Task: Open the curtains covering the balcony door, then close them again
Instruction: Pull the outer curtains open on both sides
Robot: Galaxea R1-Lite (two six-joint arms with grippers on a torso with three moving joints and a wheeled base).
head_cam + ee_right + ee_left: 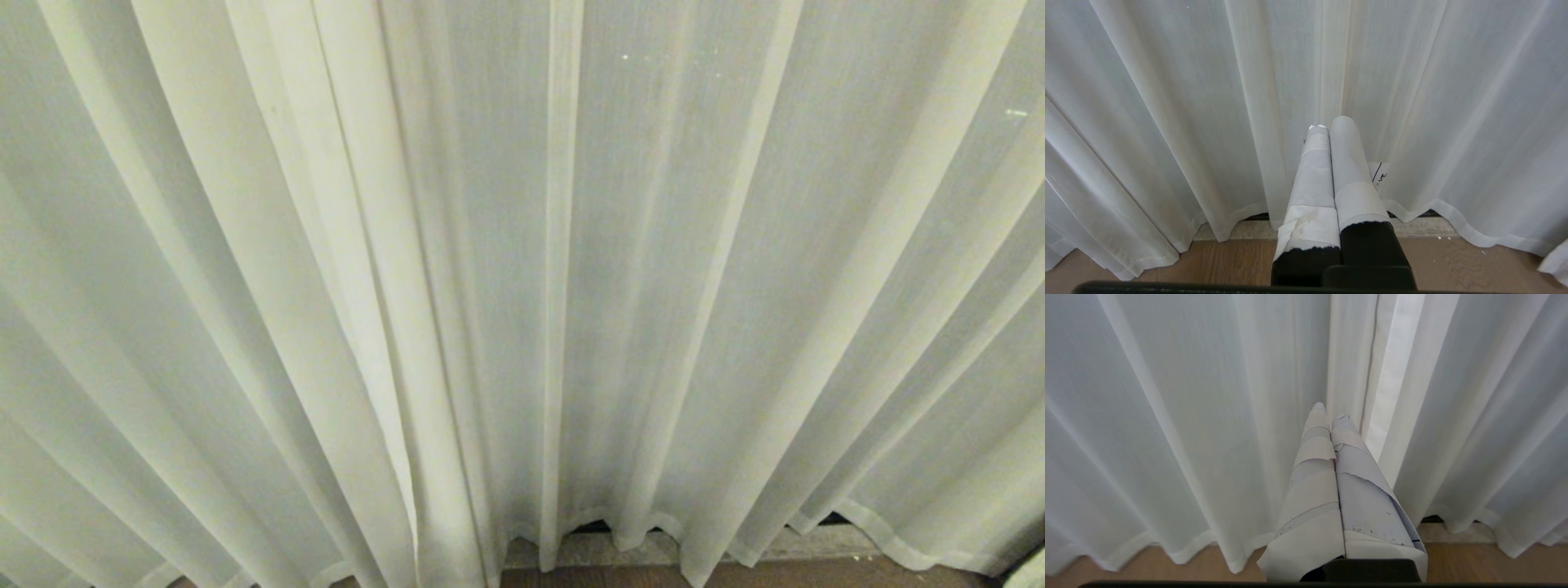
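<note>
The curtains (522, 269) fill the whole head view, drawn shut in long vertical pleats; hems hang just above a pale sill strip (637, 549) and brown wood floor (816, 576) along the bottom edge. The balcony door is hidden behind the fabric; I cannot see glass or handle.

My left gripper (1331, 412) has its taped fingers pressed together, holding nothing, tips pointing at a vertical panel edge (1372, 375) in the upper centre of the left wrist view. My right gripper (1331, 124) is likewise pressed together and empty, aimed at a pleat, with a small printed tag (1381, 175) just beside it.

Risks, as I judge them: thin sheer cloth could slip from closed fingers, or I could pinch one layer only and leave the other hanging. Dragging low could snag a hem on the sill.

Room: the panel edge, left of centre in the head view, looks like the natural parting line. Floor in front is open in both wrist views.
</note>
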